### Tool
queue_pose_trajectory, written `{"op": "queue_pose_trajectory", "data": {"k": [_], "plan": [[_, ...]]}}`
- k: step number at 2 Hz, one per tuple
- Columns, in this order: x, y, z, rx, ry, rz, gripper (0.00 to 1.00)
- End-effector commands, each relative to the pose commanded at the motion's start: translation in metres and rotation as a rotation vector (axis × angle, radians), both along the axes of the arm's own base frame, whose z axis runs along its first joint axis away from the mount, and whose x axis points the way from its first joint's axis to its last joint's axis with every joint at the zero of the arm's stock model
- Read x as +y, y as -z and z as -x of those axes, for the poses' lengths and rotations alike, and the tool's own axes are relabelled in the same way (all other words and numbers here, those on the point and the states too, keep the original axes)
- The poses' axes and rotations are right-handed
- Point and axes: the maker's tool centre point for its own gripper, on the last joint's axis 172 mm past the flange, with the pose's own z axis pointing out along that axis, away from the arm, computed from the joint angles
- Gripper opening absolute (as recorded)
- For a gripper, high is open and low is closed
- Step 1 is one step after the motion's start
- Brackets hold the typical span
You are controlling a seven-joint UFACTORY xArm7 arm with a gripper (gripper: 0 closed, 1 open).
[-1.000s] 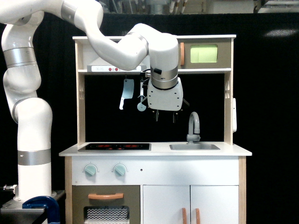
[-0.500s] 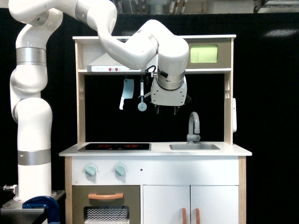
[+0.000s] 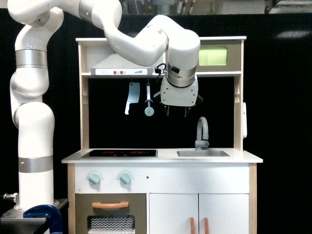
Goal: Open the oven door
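Short dark-pronged pincer [image 3: 176, 111] hangs released below the closed, matte taupe rectangular oven door [image 3: 218, 56].

Glossy white rounded arm [image 3: 34, 122], silver joint bands, white claw [image 3: 176, 111] housing, short dark fingertips [image 3: 167, 110].

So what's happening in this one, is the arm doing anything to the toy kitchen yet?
A white robot arm is working at a toy kitchen. Its gripper hangs in the open space under the upper shelf, above the sink and faucet, holding nothing. The small oven door with the yellow-green window, at the upper right, looks closed. Its handle is hidden behind the wrist, so contact can't be judged.
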Motion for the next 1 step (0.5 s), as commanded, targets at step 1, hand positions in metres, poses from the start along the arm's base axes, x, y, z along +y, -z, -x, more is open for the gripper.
{"op": "queue_pose_trajectory", "data": {"k": [1], "plan": [[-0.0040, -0.0140, -0.0020, 0.003, -0.007, -0.018, 1.00]]}}
